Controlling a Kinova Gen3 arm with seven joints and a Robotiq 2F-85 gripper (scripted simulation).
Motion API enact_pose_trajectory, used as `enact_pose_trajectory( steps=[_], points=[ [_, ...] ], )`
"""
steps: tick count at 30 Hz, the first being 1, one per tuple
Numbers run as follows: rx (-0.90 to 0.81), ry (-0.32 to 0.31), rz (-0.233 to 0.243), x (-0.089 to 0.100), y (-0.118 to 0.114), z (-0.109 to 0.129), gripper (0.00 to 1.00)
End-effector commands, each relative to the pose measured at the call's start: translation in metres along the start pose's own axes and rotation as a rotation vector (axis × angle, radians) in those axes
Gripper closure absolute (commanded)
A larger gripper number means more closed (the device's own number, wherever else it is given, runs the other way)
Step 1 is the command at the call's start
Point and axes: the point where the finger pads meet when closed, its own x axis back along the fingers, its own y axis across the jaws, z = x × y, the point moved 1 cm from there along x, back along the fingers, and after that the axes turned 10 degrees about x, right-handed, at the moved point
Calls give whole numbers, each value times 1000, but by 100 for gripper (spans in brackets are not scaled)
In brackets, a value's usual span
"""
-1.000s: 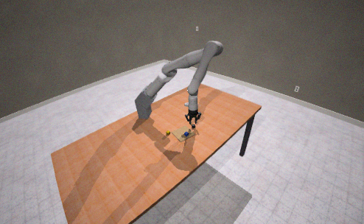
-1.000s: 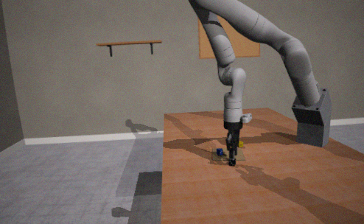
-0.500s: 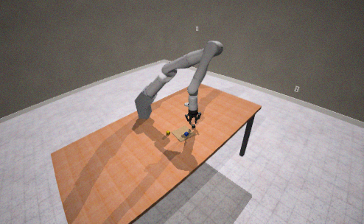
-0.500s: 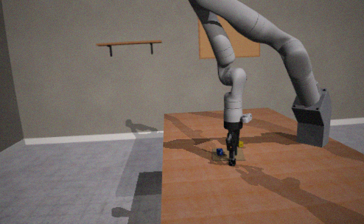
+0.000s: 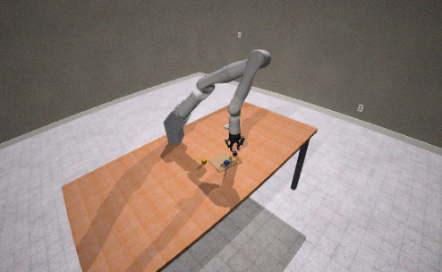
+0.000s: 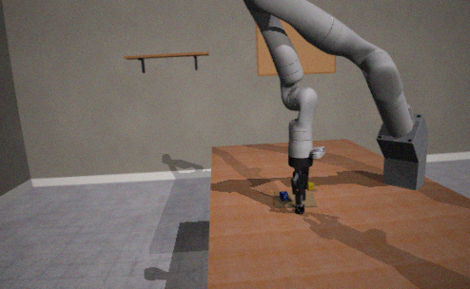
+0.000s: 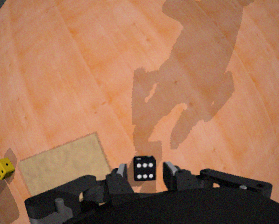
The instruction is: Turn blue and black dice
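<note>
Sitting btwn jaws (image 5: 234,149) (image 6: 300,200): blk die (image 5: 234,154) (image 6: 300,209) (image 7: 145,169), 6-pip face twd wrist cam | jaws part-open, gap each side

Three dice: one blue (image 5: 226,163) (image 6: 283,196), one black (image 5: 234,154) (image 6: 300,209) (image 7: 144,169) and one yellow (image 5: 204,161) (image 6: 310,186) (image 7: 4,168). One mat (image 5: 216,162) (image 6: 308,199) (image 7: 65,162). One table (image 5: 136,201) (image 6: 264,247) (image 7: 90,50), with one leg (image 5: 300,165) visible. I count one arm (image 5: 244,85) (image 6: 384,81) of my own, carrying one gripper (image 5: 234,149) (image 6: 300,203) (image 7: 145,171) with two fingers. One mount (image 5: 174,131) (image 6: 419,159) bears me. On the walls, I count two outlets, one higher (image 5: 239,34) and one lower (image 5: 361,107), plus one shelf (image 6: 168,56) on two brackets, left (image 6: 143,66) and right (image 6: 196,63) in the exterior view, and one orange panel (image 6: 323,57)
</note>
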Motion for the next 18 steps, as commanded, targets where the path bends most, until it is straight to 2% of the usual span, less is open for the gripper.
enact_pose_trajectory(
  steps=[1, 18],
  points=[
    [-1, -6, -3, 0, 1, -4, 59],
    [-1, -6, -3, 0, 1, -5, 59]
  ],
)
